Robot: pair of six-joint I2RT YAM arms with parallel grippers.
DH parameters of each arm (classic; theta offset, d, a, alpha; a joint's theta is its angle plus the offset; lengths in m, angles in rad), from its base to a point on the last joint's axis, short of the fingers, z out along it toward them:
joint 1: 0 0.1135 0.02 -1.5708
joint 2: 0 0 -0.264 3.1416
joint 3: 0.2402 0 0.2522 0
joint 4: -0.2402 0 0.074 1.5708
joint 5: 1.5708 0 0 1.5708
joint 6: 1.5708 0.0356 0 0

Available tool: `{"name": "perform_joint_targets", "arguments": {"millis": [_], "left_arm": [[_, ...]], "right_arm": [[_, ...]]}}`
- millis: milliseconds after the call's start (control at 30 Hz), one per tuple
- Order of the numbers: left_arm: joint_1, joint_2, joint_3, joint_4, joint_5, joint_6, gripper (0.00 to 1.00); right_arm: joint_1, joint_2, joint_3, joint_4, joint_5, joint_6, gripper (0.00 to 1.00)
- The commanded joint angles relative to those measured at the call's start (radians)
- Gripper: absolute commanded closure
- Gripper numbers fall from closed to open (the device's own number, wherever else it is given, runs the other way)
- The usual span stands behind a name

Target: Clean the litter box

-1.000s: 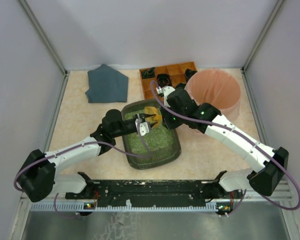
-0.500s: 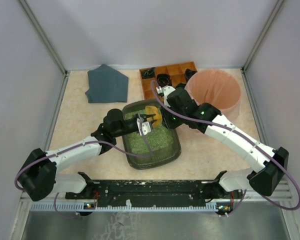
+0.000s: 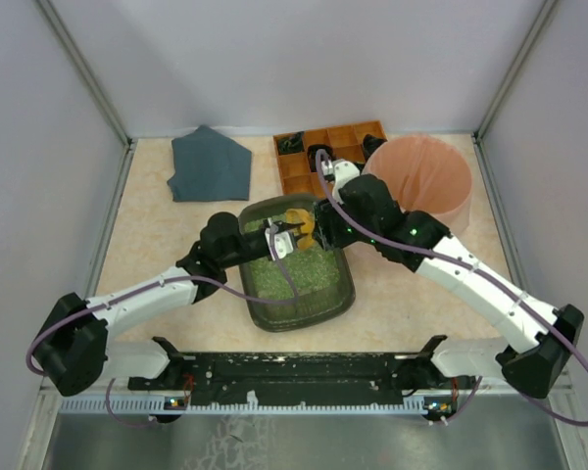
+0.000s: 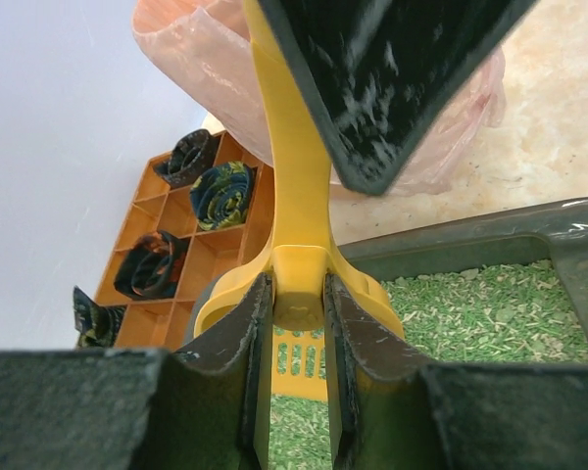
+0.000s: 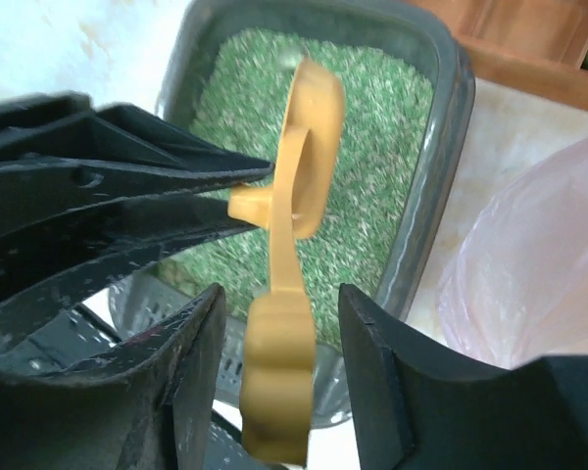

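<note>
The litter box [image 3: 349, 284] holds green litter and sits mid-table; it also shows in the left wrist view [image 4: 470, 240] and the right wrist view [image 5: 443, 186]. A yellow slotted scoop [image 3: 299, 221] is held over its far end. My left gripper [image 3: 282, 238] is shut on the scoop's neck [image 4: 294, 196], just above the slotted head, with the fingertips [image 4: 247, 323] pressed to both sides. My right gripper [image 5: 279, 323] is open, its fingers on either side of the scoop's handle [image 5: 277, 411] without touching it. It sits just right of the scoop in the top view [image 3: 320, 225].
A round pink bag-lined bin [image 3: 421, 176] stands at the back right, close behind the right wrist. An orange-brown wooden compartment tray [image 3: 323, 147] with dark rolled items is beside it. A grey-blue cloth [image 3: 211, 164] lies at the back left.
The right arm has swung to the right, and its wrist has shifted up and toward the bin. The left arm and the scoop have hardly moved.
</note>
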Motion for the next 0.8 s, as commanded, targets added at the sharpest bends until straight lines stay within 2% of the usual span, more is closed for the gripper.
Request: {"name": "perform_joint_targets", "arguments": {"millis": [0,167,367,767], "left_arm": [[-0.005,-0.031,-0.019,0.032,0.014,-0.11,1.0],[-0.005,-0.043,-0.033,0.049,0.018,-0.163,1.0],[-0.005,-0.044,-0.029,0.069,0.008,-0.213,1.0],[-0.005,-0.041,-0.026,0.092,0.007,-0.259,1.0]], "right_arm": [[0.009,-0.1,-0.045,0.211,0.026,0.057,0.5],[0.009,-0.152,-0.142,0.37,0.01,0.102,0.5],[0.009,-0.122,-0.159,0.381,0.034,0.109,0.53],[0.01,-0.116,-0.253,0.477,0.049,0.157,0.55]]}}
